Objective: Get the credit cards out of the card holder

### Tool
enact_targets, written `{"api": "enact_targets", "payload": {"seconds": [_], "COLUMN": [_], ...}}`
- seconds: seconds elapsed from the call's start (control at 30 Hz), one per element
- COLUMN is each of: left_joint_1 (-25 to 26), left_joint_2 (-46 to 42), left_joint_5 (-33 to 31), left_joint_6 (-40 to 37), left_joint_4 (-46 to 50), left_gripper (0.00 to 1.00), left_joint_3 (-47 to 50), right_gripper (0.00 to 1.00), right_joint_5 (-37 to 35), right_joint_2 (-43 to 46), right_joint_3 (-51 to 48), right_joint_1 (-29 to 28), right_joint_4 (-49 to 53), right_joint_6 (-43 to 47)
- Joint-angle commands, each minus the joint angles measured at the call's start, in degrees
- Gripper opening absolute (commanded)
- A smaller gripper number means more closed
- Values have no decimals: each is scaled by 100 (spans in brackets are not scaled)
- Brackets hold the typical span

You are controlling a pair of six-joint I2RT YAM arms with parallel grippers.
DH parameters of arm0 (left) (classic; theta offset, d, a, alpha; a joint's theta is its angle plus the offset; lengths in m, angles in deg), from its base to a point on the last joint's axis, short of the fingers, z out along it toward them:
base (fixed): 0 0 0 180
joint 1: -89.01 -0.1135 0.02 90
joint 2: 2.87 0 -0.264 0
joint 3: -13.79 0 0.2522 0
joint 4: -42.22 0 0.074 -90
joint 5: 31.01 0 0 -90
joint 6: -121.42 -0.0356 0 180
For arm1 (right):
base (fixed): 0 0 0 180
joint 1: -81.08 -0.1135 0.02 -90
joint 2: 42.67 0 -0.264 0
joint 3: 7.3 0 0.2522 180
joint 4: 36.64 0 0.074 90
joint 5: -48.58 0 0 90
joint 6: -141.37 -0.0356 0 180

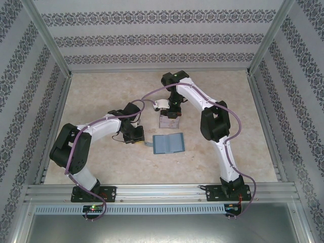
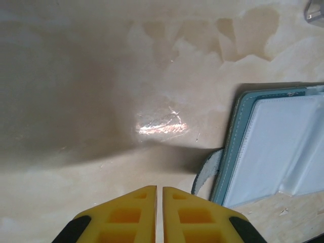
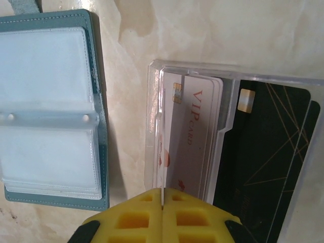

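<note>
The holder (image 1: pixel 168 143) lies open and flat at mid-worktop (image 1: pixel 101 167). Its clear sleeves look empty in both wrist views. The cards (image 3: pixel 195 136), pale ones and a dark one (image 3: pixel 268 152), stand stacked in the clear box (image 3: pixel 154 101) just beside the holder at its 12 o'clock. The right fingers (image 3: pixel 147 202) are pressed together with nothing seen between them, and they sit right at the box's near wall. The left fingers (image 2: pixel 144 197) are all but pressed together and grip nothing. They hover low at the holder's 9 o'clock, close to its tab (image 2: pixel 205 172). Two risks are judged. A careless lift or sideways pull by the right arm could catch the box wall, tipping the box or spilling the cards. A sweep toward 3 o'clock by the left arm could snag the tab and drag the holder sideways. Open room lies at the holder's 6 and 3 o'clock, and bare worktop lies beyond the left fingers at 9 o'clock. The enclosure rails stand well apart from everything.
</note>
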Motion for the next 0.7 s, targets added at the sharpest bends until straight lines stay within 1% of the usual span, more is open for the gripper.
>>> {"api": "enact_targets", "payload": {"seconds": [0.0,0.17,0.3,0.4,0.57,0.63,0.67], "left_joint_1": [-90,-100,-132,-183,-255,-288,-309], "left_joint_2": [-190,-251,-252,-239,-192,-162,-164], "left_joint_5": [-51,-48,-80,-114,-553,-735,-797], "left_joint_6": [83,81,47,8,-254,-356,-402], "left_joint_4": [-69,-91,-113,-160,84,165,180], "left_gripper": [12,12,12,12,13,13,15], "left_joint_3": [102,126,128,173,16,-72,-114], "right_gripper": [5,14,17,18,19,24,27], "right_joint_5": [172,-10,-124,-213,-293,-343,-356], "right_joint_2": [-182,-172,-21,87,340,535,662], "right_joint_3": [226,372,371,355,87,-191,-387], "right_joint_1": [-31,-28,0,24,60,82,86], "right_joint_4": [227,190,108,92,-85,-318,-493], "right_joint_6": [117,36,1,-22,-124,-210,-279]}}
